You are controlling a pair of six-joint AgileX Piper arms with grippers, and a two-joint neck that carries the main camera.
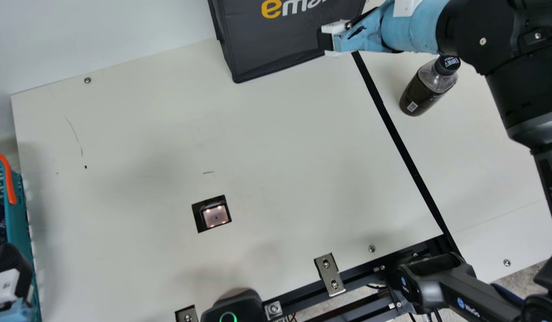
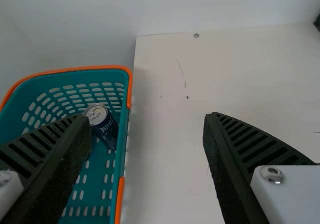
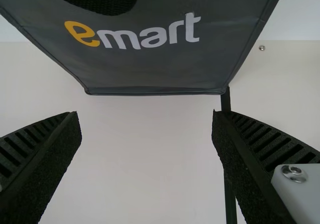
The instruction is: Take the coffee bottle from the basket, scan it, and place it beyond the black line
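Your coffee bottle (image 1: pixel 430 85) sits beyond the black line (image 1: pixel 403 152), apparently upright. Your right gripper (image 3: pixel 146 119), spread and empty near the line's far end, is nearer than your spread left gripper (image 2: pixel 145 119). Placement appears complete; retract clear of the bottle.

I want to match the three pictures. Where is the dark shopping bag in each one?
Main view: the dark bag, top middle.
Left wrist view: probably the dark piece at the right edge, near the top.
Right wrist view: top middle, large.
Shared landmark: far edge of the cream table.
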